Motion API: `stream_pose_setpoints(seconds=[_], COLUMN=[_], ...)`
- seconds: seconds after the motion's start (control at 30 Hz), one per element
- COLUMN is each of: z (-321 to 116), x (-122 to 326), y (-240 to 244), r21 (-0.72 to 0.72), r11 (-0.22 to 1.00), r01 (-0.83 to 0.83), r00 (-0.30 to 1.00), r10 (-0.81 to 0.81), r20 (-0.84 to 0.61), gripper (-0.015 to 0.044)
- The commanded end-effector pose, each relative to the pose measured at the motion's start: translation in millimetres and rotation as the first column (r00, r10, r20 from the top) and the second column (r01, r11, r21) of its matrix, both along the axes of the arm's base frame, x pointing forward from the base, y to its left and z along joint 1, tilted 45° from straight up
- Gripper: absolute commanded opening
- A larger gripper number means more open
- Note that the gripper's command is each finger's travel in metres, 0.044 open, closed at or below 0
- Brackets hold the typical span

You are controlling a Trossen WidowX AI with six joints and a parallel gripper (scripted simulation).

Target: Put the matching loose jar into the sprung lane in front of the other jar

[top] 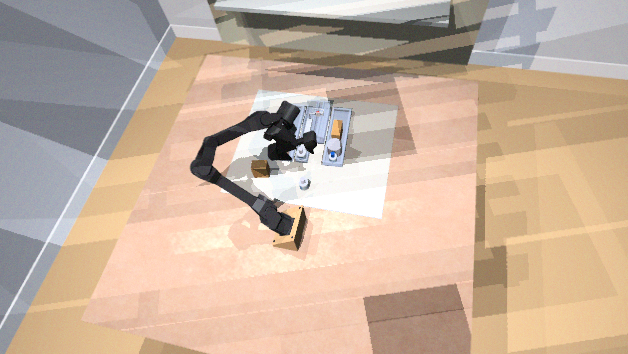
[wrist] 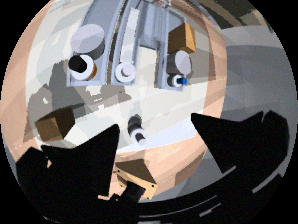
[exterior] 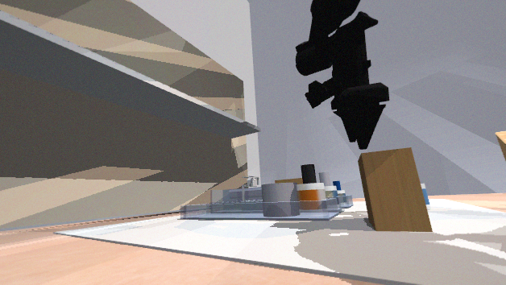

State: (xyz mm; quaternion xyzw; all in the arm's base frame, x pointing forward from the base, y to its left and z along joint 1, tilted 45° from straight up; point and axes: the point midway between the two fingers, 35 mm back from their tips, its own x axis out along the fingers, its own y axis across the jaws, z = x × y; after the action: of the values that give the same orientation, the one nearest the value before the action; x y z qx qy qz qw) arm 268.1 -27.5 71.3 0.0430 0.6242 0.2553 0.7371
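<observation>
Wrist: loose jar [wrist: 135, 131] visible | exterior: (block [exterior: 395, 191] aside) jar unclear.

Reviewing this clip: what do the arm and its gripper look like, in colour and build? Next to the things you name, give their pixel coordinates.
The arm [top: 206, 150] [exterior: 350, 60] is matte black, with slim straight links and chunky, rounded joint housings. The gripper [top: 300, 152] [exterior: 358, 146] [wrist: 156, 121] is black too, with two broad, wedge-shaped fingers tapering to points. No lettering or coloured marking shows on either.
</observation>
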Motion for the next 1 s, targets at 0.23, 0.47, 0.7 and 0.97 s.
stream_pose_setpoints(seconds=[0.23, 0.47, 0.7, 0.97], z=[-23, -48, -52, -63], x=[-61, -63, -63, -64], y=[-17, 8, 14, 25], r21=[0.305, 0.306, 0.306, 0.306], r11=[0.936, 0.935, 0.935, 0.935], r01=[0.178, 0.178, 0.178, 0.178], r00=[0.956, 0.956, 0.956, 0.956], r10=[-0.091, -0.091, -0.091, -0.091], r20=[-0.278, -0.278, -0.278, -0.278], gripper=[0.044, 0.044, 0.044, 0.044])
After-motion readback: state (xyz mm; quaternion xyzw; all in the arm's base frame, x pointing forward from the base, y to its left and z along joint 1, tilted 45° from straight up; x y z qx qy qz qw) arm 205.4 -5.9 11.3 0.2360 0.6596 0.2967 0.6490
